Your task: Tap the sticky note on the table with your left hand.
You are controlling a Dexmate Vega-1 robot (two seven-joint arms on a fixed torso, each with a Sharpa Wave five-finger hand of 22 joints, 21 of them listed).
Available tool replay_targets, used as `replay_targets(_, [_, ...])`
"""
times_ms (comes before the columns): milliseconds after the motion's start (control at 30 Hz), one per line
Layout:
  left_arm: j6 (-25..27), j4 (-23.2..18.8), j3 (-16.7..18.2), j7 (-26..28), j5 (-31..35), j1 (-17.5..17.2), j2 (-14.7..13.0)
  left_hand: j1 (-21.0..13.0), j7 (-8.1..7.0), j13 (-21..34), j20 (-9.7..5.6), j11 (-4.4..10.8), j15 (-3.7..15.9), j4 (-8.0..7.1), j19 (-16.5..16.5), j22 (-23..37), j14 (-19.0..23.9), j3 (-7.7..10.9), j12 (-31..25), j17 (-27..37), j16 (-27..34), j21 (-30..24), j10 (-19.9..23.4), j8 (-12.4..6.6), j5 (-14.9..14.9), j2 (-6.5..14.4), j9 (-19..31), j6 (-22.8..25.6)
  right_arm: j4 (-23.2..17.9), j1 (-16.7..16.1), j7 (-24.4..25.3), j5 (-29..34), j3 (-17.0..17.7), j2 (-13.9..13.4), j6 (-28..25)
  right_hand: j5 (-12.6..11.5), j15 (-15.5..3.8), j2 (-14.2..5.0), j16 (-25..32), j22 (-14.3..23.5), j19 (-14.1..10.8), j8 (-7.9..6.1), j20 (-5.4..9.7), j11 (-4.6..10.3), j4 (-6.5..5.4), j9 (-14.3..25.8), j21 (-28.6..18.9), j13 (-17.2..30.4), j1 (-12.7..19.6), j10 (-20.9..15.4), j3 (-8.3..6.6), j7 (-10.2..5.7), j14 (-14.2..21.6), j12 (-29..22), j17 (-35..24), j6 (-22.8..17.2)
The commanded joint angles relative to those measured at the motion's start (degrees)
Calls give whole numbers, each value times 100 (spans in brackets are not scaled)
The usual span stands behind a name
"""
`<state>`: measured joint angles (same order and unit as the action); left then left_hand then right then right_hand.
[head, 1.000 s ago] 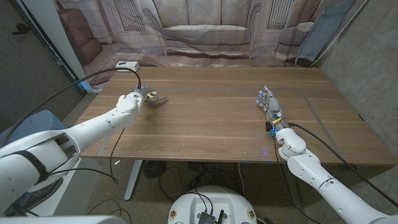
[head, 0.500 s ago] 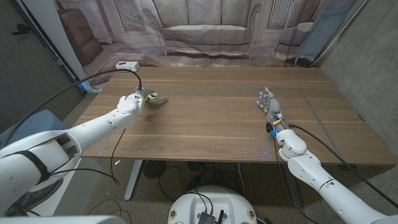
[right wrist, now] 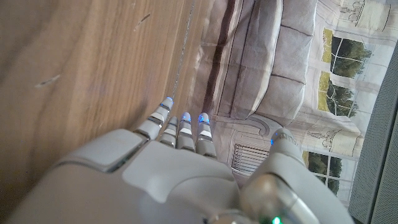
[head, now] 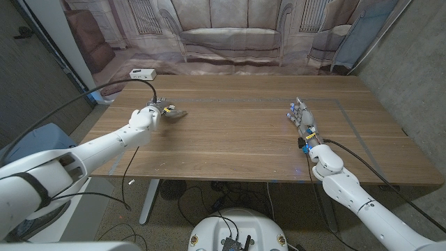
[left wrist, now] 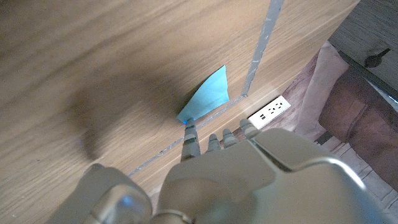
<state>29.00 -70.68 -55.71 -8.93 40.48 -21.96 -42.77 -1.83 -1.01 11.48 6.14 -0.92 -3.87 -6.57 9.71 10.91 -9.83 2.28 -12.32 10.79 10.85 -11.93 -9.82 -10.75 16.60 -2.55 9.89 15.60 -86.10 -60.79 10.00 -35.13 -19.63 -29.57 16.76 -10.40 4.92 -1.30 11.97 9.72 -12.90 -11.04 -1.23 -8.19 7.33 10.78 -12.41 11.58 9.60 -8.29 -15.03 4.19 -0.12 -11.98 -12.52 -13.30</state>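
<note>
**Occlusions / unclear spots**

Head view: sticky note is hidden under the left hand (head: 166, 110); contact can't be read there. Left wrist view: sticky note (left wrist: 206, 98) shows, its near corner sits right at a fingertip; touching or just above, can't tell. Left hand's fingers (left wrist: 191, 140) are mostly covered by the hand's own back. Right hand (head: 302, 120) is small in the head view; finger spread unclear. Right wrist view: palm side hidden, hand cut off by the picture's edge. Power strip (left wrist: 269, 112) not covered by the hand.
</note>
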Motion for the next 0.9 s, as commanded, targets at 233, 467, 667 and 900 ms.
replay_targets(233, [199,43,65,-62,-212,-57,-46,-45,30,13,9,-10,-28,-11,1769,20,-1453,-53,-59,8,65,-21,-1151,-63,46,64,36,192,-94,-67,83,-27,-6,-29,-108,-16,44,-17,3,23,-39,-23,-50,11,-8,21,15,16,-40,-22,33,-50,8,-9,-10,-24])
replay_targets(467, [154,21,129,-29,-375,-79,-73,-52,37,13,17,-9,-34,-11,1777,19,-1450,-62,-63,8,62,-19,-1142,-59,50,67,37,193,-85,-66,84,-32,-15,-23,-118,-16,45,-19,4,24,-43,-22,-49,11,-8,21,20,17,-42,-19,36,-50,10,-8,-10,-21])
replay_targets(667, [183,75,105,-41,-401,-41,-54,-59,53,13,20,-8,-33,-11,1775,19,-1453,-70,-64,8,59,-19,-1140,-57,53,69,37,196,-130,-102,125,-40,5,-45,-149,-16,45,-19,4,24,-47,-21,-53,10,-8,21,24,17,-43,-21,39,-53,10,-8,-9,-15])
replay_targets(900, [142,202,56,-39,-430,36,1,-66,40,13,23,-7,-35,-11,1769,19,-1449,-80,-63,8,57,-22,-1143,-48,56,74,37,183,-102,-80,95,-63,-20,-39,-198,-16,50,-20,4,24,-50,-21,-53,6,-7,21,29,18,-43,-21,42,-53,10,-8,-8,-15])
